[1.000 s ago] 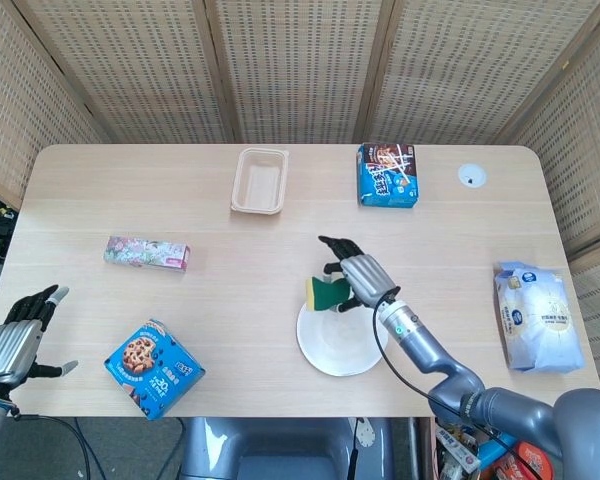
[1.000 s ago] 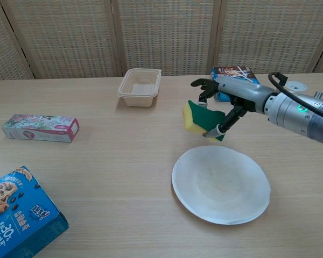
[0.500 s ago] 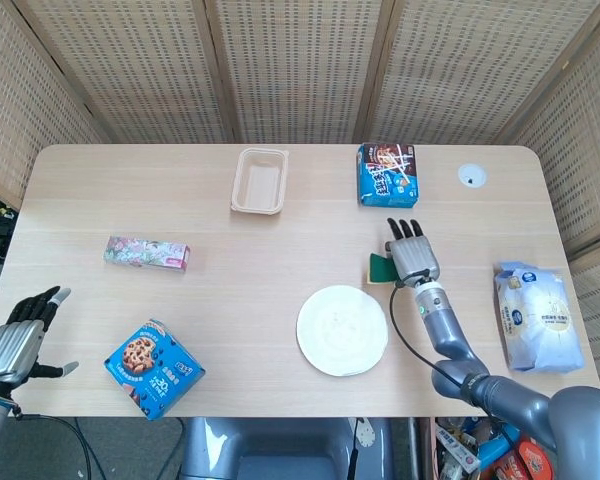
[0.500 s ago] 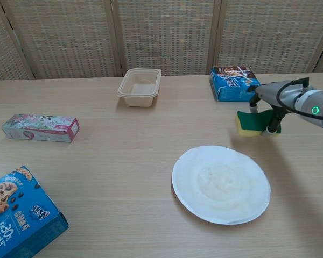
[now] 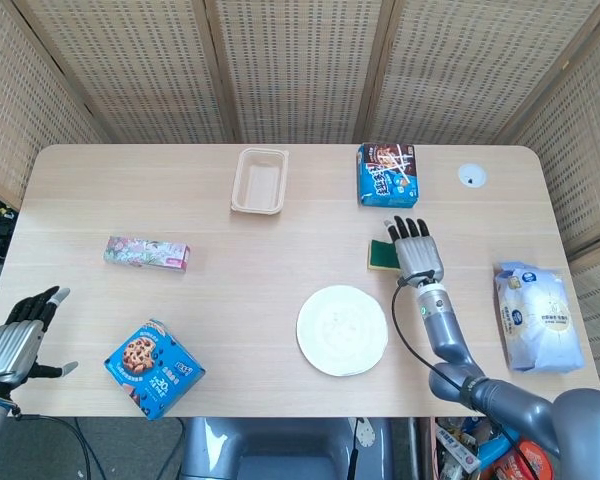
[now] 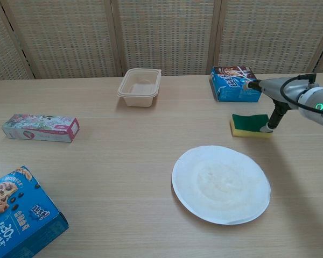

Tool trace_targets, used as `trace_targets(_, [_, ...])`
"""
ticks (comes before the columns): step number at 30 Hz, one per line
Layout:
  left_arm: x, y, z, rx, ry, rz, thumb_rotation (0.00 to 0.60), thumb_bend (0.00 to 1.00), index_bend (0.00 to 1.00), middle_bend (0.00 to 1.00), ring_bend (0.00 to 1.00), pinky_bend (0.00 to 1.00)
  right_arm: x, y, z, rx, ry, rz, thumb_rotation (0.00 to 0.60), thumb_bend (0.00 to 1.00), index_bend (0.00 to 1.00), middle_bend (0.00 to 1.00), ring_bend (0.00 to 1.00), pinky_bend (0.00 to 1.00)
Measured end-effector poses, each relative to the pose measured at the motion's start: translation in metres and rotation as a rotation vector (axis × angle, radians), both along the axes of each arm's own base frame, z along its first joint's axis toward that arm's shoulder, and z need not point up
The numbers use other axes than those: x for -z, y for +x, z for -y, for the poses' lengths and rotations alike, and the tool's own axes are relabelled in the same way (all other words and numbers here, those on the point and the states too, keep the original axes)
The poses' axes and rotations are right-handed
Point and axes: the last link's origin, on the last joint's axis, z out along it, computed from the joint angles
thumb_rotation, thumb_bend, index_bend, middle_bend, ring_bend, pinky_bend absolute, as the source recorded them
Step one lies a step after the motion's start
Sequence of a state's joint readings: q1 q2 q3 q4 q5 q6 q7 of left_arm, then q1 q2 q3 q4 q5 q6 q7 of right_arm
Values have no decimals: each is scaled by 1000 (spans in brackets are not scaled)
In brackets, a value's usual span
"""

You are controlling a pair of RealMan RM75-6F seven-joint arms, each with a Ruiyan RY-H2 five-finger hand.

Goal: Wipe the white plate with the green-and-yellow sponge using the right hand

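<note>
The green-and-yellow sponge (image 6: 250, 125) is seen lying flat on the wooden table (image 5: 230, 300), green face up, just beyond the far right edge of the white plate (image 6: 221, 183) and apart from it. The right hand (image 5: 416, 250) is held over the sponge's right side with its fingers (image 5: 409, 229) spread and extended; in the chest view one pale grey fingertip (image 6: 265, 128) is seen touching or nearly touching the sponge's right end, and which of the two cannot be told. Nothing is grasped by this hand, its fingers being released. The plate is set near the front middle of the table, and its surface is bare. The left hand (image 5: 18, 335) is shown only in the head view, at the near left corner of the table, with its fingers apart and nothing held. A blue cookie box (image 5: 154, 367) is placed just to the right of that hand. A flowered rectangular packet (image 5: 147, 253) is laid farther back on the left side. A beige empty tray (image 5: 260, 180) is set near the far edge, and a blue snack box (image 5: 387, 175) is placed to its right, behind the sponge. A white-and-blue bag (image 5: 539, 315) is laid at the right edge, and a small round white disc (image 5: 471, 176) is seen near the far right corner.
</note>
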State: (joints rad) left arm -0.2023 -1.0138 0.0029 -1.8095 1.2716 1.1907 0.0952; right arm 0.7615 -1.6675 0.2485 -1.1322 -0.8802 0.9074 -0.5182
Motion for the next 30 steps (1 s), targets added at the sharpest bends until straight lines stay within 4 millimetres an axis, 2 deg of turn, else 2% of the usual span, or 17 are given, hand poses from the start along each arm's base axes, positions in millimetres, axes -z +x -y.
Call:
trace_targets(5, [-2, 2, 1, 14, 14, 7, 600, 0, 0, 0, 0, 0, -21, 10, -20, -40, -23, 107, 600, 0, 0, 0, 0, 0])
trace_targets(10, [-6, 6, 2, 61, 53, 12, 600, 0, 0, 0, 0, 0, -50, 7, -51, -69, -75, 218, 600, 0, 0, 0, 0, 0])
trace_targets(15, [-9, 9, 9, 102, 91, 4, 600, 0, 0, 0, 0, 0, -85, -16, -95, -131, -190, 296, 600, 0, 0, 0, 0, 0])
trace_targets(19, [-12, 12, 14, 134, 123, 3, 600, 0, 0, 0, 0, 0, -107, -39, -137, -165, -266, 265, 600, 0, 0, 0, 0, 0])
trace_targets(23, [-13, 15, 19, 183, 156, 16, 600, 0, 0, 0, 0, 0, -124, -64, -187, -146, -317, 210, 600, 0, 0, 0, 0, 0])
trace_targets(26, [-14, 17, 24, 214, 168, 25, 600, 0, 0, 0, 0, 0, -133, -74, -216, -113, -338, 182, 600, 0, 0, 0, 0, 0])
trace_targets(30, [-12, 17, 32, 235, 162, 32, 600, 0, 0, 0, 0, 0, -141, -76, -240, -89, -367, 182, 600, 0, 0, 0, 0, 0])
